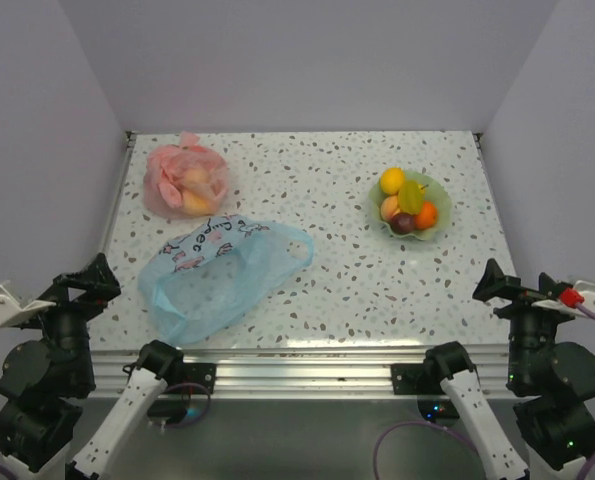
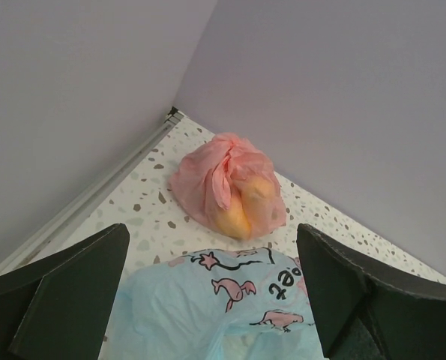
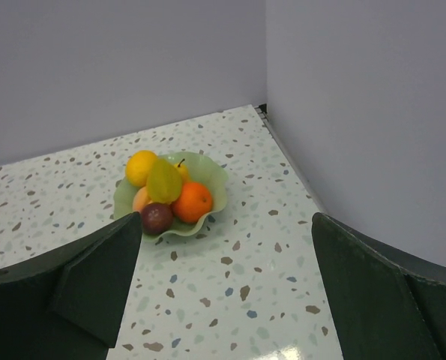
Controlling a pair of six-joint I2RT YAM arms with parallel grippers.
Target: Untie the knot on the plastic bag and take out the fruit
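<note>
1. Top external view: the bag (image 1: 222,275) is seen lying flat and slack on the table (image 1: 357,290), at the near left, with its loop handles spread loose.
2. The fruit (image 1: 407,203) is piled in a green bowl (image 1: 440,231) at the far right, well apart from the bag; yellow, yellow-green, peach, orange and dark purple pieces are shown.
3. A pink bag (image 1: 184,180) with orange-yellow fruit inside is set at the far left, just behind the bag and tied at the top.
4. The left gripper (image 1: 102,278) is held over the near left corner, clear of the bag; its fingers (image 2: 65,292) are spread wide, with nothing gripped.
5. The right gripper (image 1: 489,282) is held over the near right corner, well short of the bowl; its fingers (image 3: 88,285) are likewise wide apart, with nothing gripped.
</note>
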